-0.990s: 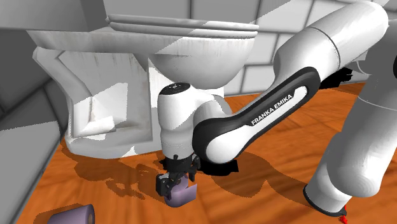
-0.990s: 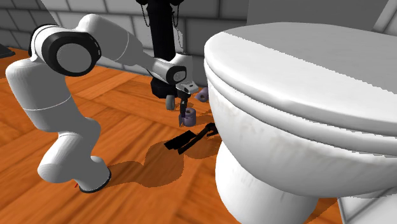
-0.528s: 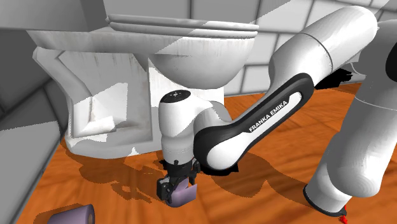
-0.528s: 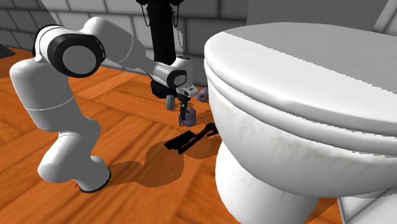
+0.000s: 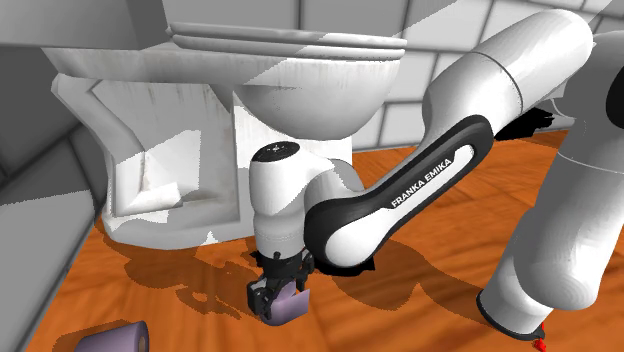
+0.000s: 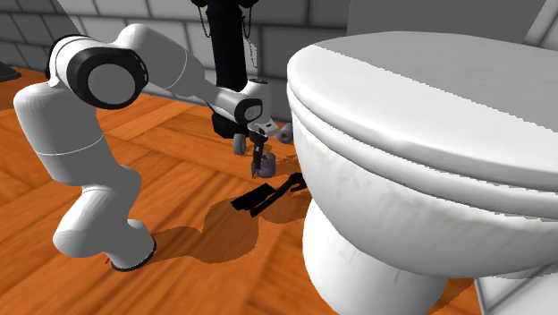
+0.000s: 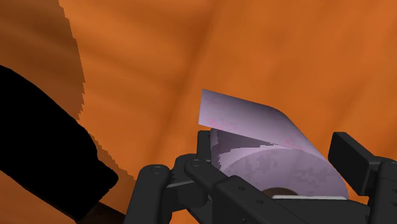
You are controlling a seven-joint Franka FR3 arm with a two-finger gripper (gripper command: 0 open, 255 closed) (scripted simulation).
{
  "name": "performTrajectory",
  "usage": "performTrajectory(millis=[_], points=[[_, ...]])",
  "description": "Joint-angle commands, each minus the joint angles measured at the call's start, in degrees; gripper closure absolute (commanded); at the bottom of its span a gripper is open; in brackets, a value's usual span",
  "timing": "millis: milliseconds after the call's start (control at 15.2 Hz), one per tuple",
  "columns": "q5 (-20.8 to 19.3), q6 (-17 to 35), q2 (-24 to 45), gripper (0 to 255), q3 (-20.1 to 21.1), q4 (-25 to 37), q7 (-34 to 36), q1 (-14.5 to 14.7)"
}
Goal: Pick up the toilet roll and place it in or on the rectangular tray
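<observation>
A pale purple toilet roll (image 5: 289, 304) stands on the orange wooden floor in front of the toilet. My gripper (image 5: 274, 299) is down over it, pointing at the floor. In the wrist view the roll (image 7: 267, 143) sits between the two black fingers (image 7: 203, 145), which stand open around it, so the gripper (image 7: 275, 151) is not yet shut on it. From the second exterior view the roll (image 6: 263, 166) is under the gripper (image 6: 258, 159). A black flat rectangular tray (image 6: 257, 199) lies on the floor just beyond it, close to the toilet's base; it shows as a black shape (image 7: 38, 153) beside the gripper.
The white toilet (image 5: 300, 80) rises close behind the gripper, its bowl (image 6: 420, 134) overhanging the floor. A second purple roll (image 5: 112, 338) lies on its side near the shoulder view's lower left. A small grey cylinder (image 6: 239, 143) stands near the black post (image 6: 229, 54).
The hand came down over the roll between one second and half a second ago. Since then the arm has stayed still.
</observation>
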Motion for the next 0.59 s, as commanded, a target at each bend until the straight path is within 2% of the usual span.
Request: performTrajectory(millis=[0,264,528], points=[[0.0,0.0,0.01,255,0.0,0.0,0.0,0.0],[0.0,0.0,0.0,255,0.0,-0.01,0.0,0.0],[1.93,-2.98,-2.3,255,0.14,1.24,-1.35,-0.28]])
